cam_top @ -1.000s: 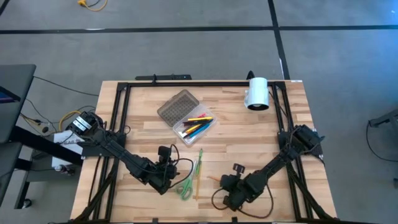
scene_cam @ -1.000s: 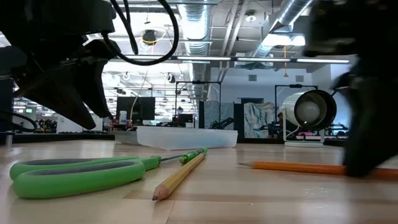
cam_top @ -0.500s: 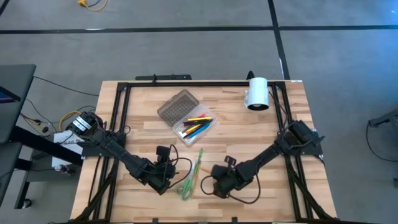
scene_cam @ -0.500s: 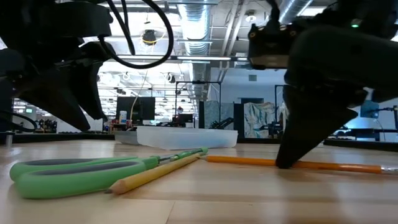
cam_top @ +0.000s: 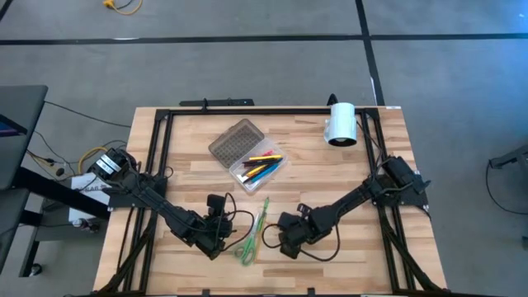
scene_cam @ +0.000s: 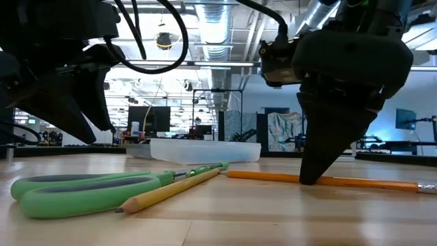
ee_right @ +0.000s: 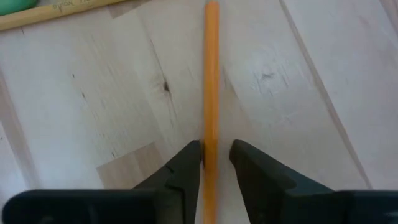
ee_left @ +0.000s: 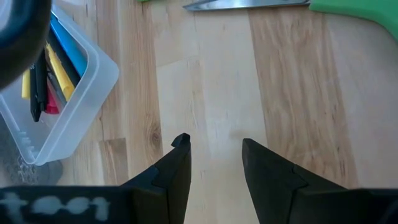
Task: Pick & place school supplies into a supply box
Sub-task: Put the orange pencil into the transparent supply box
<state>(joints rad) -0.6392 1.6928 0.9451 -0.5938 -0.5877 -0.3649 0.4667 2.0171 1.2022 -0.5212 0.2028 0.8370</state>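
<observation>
Nearest the table's front edge, the right gripper (ee_right: 215,163) is down at the wood with its two fingers straddling the orange pencil (ee_right: 211,74) — one finger on each side, a narrow gap showing, the pencil lying flat on the table (cam_top: 330,165) and not lifted. In the low view the same gripper stands tip-down on that pencil.

Beside it to the left lie the green-handled scissors (scene_cam: 82,191) and a yellow pencil (scene_cam: 171,191), close together, with a green pen (cam_top: 265,208) alongside.

The left gripper (ee_left: 214,155) hovers just left of the scissors, fingers apart and empty, over bare wood.

Farther back, mid-table, sits the supply box (cam_top: 262,171) — lid (cam_top: 233,141) swung open, several pens and pencils inside.

At the far right stands a white cylinder (cam_top: 341,124).
</observation>
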